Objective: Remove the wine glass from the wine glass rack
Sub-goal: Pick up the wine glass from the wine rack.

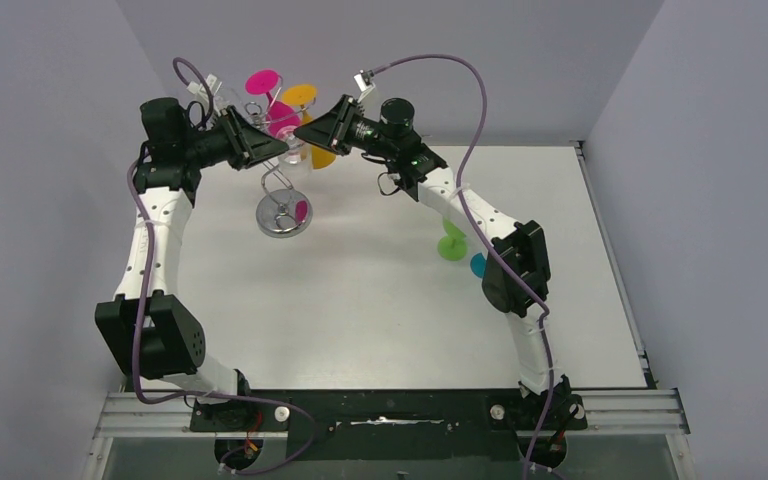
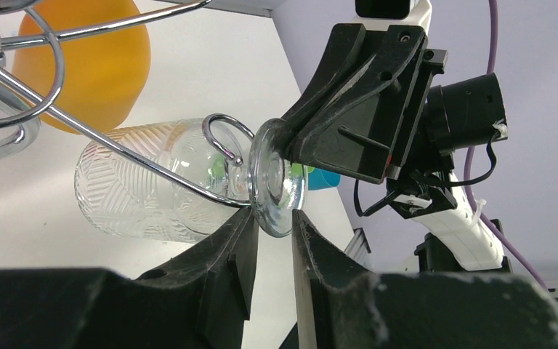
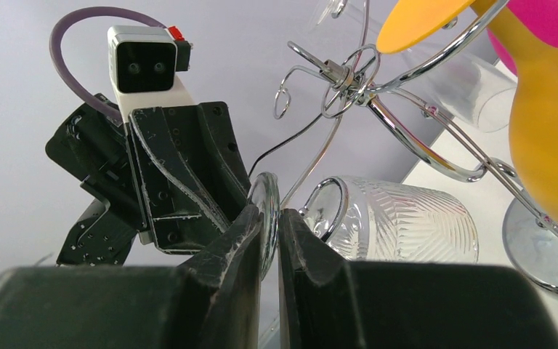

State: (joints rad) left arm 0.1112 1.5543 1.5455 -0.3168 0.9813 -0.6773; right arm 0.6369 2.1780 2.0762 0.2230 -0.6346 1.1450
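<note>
Right wrist view had the right gripper (image 3: 270, 218) pinching the foot rim of the clear wine glass (image 3: 399, 218), which lay tilted on a wire arm of the wine glass rack (image 3: 343, 75). Opposite, the left gripper (image 2: 275, 234) straddled that foot, narrowly parted; whether it pressed was unclear.

Top external view: the wine glass (image 1: 294, 155) is partly masked by the left gripper (image 1: 282, 148) and right gripper (image 1: 302, 128), and its stem is indiscernible. The right arm (image 1: 480, 225) covers part of a green glass (image 1: 450, 247) and most of a blue object (image 1: 477, 266).

Left wrist view: the wine glass rack (image 2: 58, 123) is cropped at the left edge and an orange glass (image 2: 94, 73) at the top.

Right wrist view: the rack's base (image 3: 545, 262) and a magenta glass (image 3: 552, 18) are cropped at the right edge. The lower rim of the wine glass's foot (image 3: 265, 193) lies behind the fingers (image 3: 305, 247).
</note>
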